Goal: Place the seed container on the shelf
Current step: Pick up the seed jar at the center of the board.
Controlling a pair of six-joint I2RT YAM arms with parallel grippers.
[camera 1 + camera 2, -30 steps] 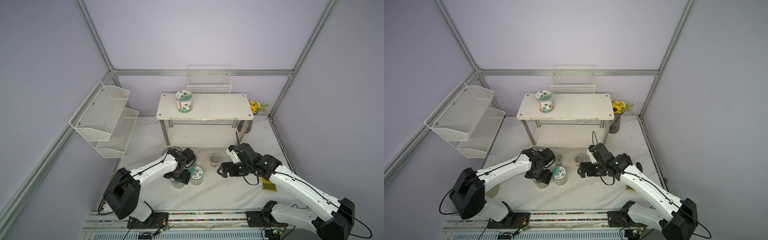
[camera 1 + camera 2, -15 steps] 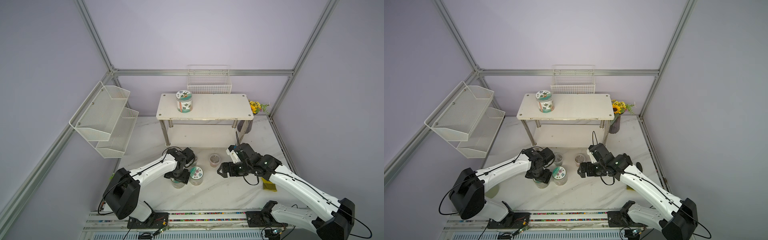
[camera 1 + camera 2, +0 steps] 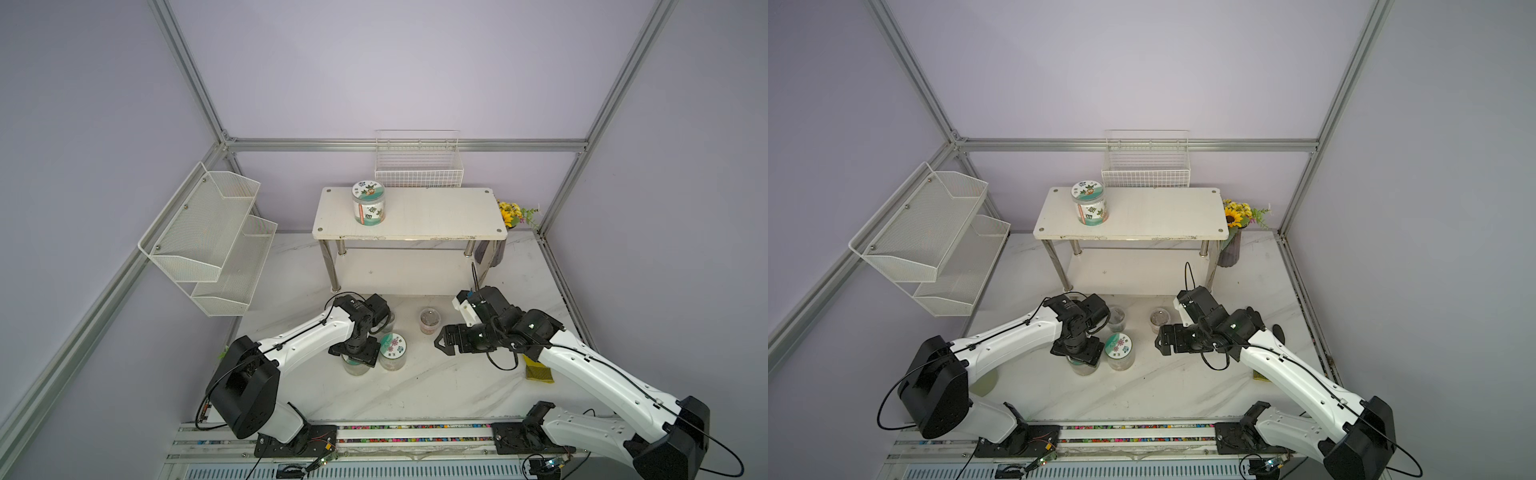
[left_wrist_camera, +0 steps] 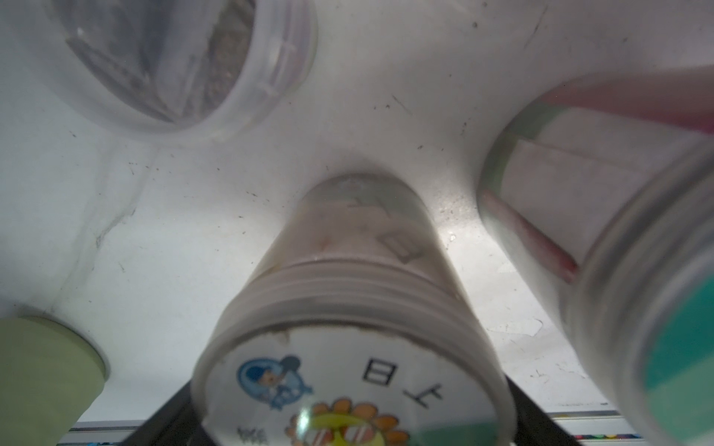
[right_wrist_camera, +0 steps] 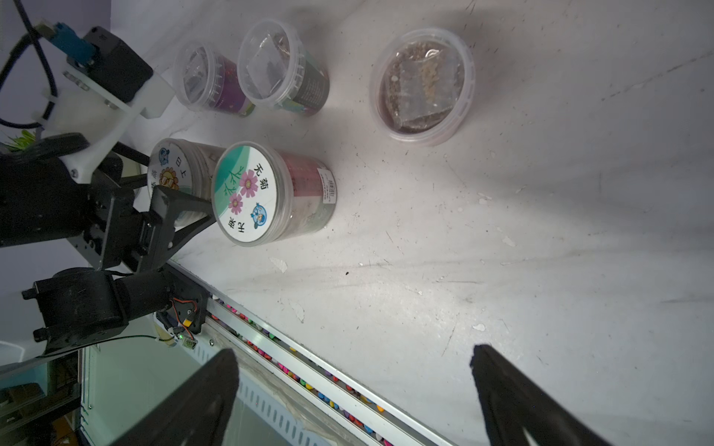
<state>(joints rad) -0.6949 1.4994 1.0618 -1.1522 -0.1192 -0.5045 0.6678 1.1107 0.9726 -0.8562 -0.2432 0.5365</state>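
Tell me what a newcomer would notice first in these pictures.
The left gripper straddles a sunflower-lidded seed jar on the marble tabletop. A similar labelled jar stands alone atop the shelf. The right gripper hangs wide open and empty.

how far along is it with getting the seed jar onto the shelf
Done: one labelled jar stands on top of the shelf. In hand: left hand straddles the sunflower-lid jar on the table, grip unclear. Left: lift and place it; right hand hangs open, empty.
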